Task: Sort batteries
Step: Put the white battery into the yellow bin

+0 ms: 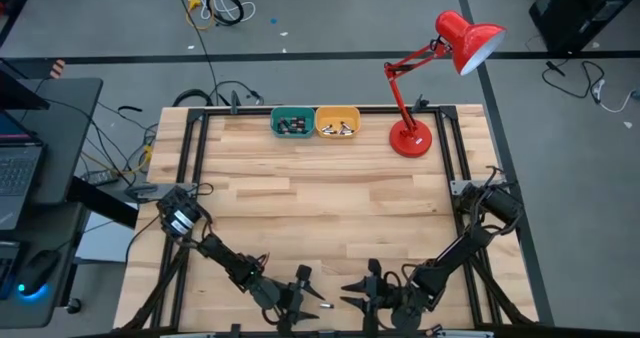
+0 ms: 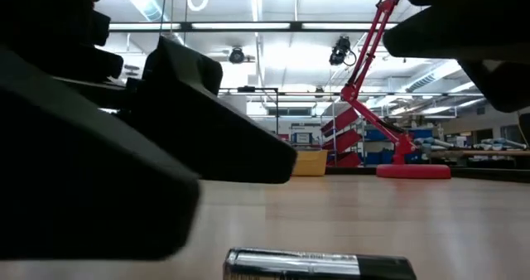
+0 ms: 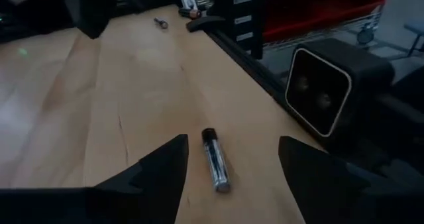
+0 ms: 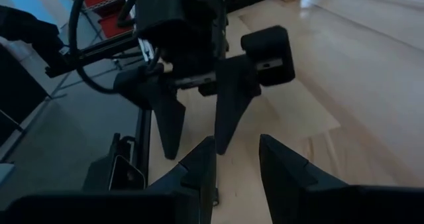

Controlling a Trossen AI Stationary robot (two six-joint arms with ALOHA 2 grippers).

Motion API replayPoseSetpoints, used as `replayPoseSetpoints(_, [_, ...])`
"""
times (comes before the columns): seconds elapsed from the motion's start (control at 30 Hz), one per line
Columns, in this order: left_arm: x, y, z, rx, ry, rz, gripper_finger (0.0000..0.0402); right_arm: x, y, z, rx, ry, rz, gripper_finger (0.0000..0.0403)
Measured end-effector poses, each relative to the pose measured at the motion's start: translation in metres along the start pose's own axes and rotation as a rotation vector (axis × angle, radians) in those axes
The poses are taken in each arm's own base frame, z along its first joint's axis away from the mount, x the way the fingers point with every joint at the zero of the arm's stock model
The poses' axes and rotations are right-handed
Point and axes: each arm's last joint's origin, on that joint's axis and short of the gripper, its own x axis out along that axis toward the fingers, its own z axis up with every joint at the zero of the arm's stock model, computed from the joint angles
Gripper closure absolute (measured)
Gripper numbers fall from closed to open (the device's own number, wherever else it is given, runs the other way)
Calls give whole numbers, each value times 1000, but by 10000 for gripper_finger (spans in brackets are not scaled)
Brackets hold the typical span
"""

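With the left gripper (image 3: 228,161) spread wide around the lone battery (image 3: 215,160) near the table (image 1: 330,193) edge, a careless closing finger could roll it off, while the right gripper (image 4: 236,159) waits open nearby.

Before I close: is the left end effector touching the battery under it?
Apart. The left wrist view shows the battery on bare wood between the open left end effector fingers.

Wide bare table (image 1: 330,193) mid-span, easy passage. Far edge blocked: teal bin (image 1: 291,123), yellow bin (image 1: 337,122), red lamp (image 1: 411,138). Near edge tight: left gripper (image 1: 311,296) facing right gripper (image 1: 353,290), lone battery (image 3: 215,160) between left fingers.
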Motion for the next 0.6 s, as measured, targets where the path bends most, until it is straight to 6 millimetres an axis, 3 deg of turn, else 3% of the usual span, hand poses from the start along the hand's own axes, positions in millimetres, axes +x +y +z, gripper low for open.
replayPoseSetpoints(0.3, [7, 10, -4, -69, 16, 87, 153, 1, 1, 2, 23, -3, 9, 300])
replayPoseSetpoints(0.6, [8, 12, -11, -114, 60, 98, 183, -1, 3, 1, 33, -6, 23, 300])
